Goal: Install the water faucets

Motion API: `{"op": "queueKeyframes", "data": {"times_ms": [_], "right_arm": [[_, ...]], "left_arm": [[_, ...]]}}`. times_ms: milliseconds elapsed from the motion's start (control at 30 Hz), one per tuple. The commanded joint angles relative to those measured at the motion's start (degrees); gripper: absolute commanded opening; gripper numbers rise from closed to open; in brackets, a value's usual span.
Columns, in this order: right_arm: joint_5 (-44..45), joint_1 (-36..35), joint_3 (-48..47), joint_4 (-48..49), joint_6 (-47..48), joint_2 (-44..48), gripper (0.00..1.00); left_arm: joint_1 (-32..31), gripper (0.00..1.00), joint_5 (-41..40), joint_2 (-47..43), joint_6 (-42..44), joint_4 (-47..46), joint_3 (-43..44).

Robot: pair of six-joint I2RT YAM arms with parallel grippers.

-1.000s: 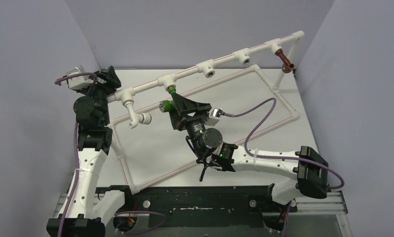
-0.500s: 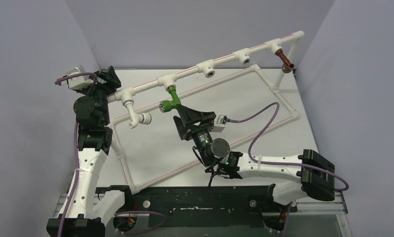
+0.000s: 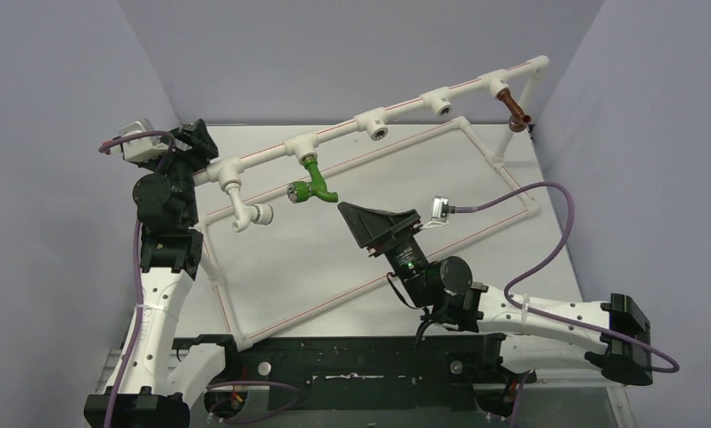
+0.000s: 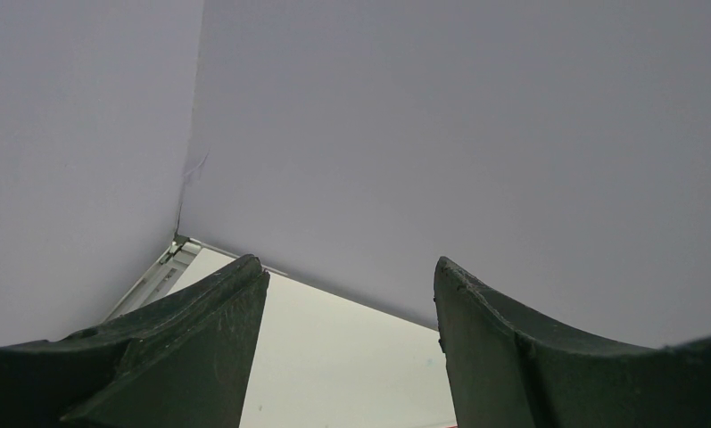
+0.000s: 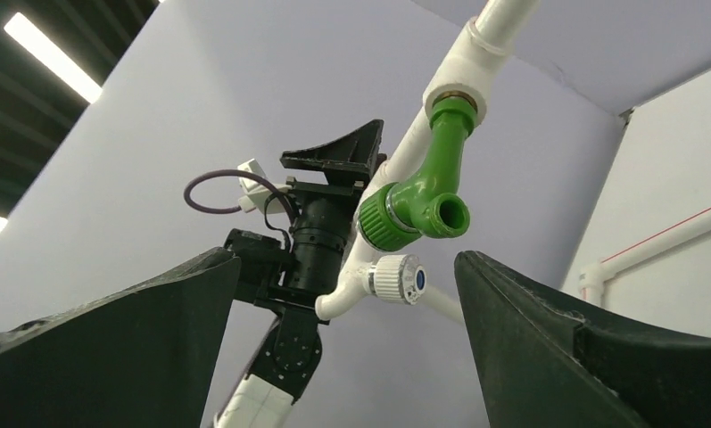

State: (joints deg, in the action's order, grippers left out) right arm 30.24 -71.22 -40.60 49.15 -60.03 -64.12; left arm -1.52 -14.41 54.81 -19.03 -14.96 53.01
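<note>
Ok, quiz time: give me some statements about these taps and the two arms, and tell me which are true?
1. The green faucet hangs from a socket on the top pipe. True.
2. The right gripper is clamped on the green faucet. False: its jaws are wide open and clear of it.
3. The reddish-brown faucet lies on the table. False: it is fitted near the far right end of the top pipe.
4. Two sockets between those two faucets have no faucet in them. True.
5. The left gripper holds a faucet. False: nothing shows between its fingers.
</note>
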Motion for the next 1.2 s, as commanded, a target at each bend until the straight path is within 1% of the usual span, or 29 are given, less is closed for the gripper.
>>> {"op": "queueKeyframes", "data": {"times_ms": [0,67,133,233,333,467,533,733,800,967,1067,1167], "right_arm": [[-4.2,0.8,-3.3,-9.2,15.9,6.0,0.96],[-7.1,1.2,-4.2,-11.1,22.8,8.0,0.96],[-9.9,1.3,-5.8,-15.2,31.1,9.7,0.97],[-12.9,1.3,-9.5,-21.6,40.7,11.1,0.99],[-16.6,1.3,-13.0,-27.7,49.4,11.4,1.0],[-24.1,1.3,-15.2,-31.4,64.0,11.9,1.0],[-27.0,1.3,-17.2,-34.9,71.1,11.7,1.0],[-32.0,-0.2,-21.0,-42.9,92.2,10.0,0.99],[-31.0,-1.6,-21.7,-44.6,100.8,9.2,0.99],[-24.0,-5.1,-20.9,-42.8,117.2,6.7,0.99],[-19.7,-6.2,-20.3,-39.7,124.8,4.6,0.99],[-16.0,-6.3,-20.3,-36.5,129.6,1.8,0.98]], "left_arm": [[0.5,0.66,-0.9,3.2,1.9,19.7,-5.7],[0.8,0.66,-0.9,3.1,1.9,19.6,-5.6],[0.8,0.66,-1.0,2.9,1.8,19.6,-5.6],[0.8,0.66,-0.8,2.8,1.8,19.6,-5.6],[0.9,0.66,-0.2,2.6,1.5,19.7,-5.4],[0.9,0.66,-0.5,2.1,1.4,19.6,-5.6],[1.0,0.66,-0.5,2.2,1.5,19.6,-5.5],[1.1,0.66,-0.4,2.6,1.4,19.6,-5.6],[1.1,0.66,-0.2,2.8,1.4,19.6,-5.5],[1.1,0.66,0.1,3.6,1.5,19.7,-5.5],[1.1,0.66,0.3,3.8,1.4,19.7,-5.5],[1.1,0.66,0.5,4.0,1.4,19.7,-5.5]]}}
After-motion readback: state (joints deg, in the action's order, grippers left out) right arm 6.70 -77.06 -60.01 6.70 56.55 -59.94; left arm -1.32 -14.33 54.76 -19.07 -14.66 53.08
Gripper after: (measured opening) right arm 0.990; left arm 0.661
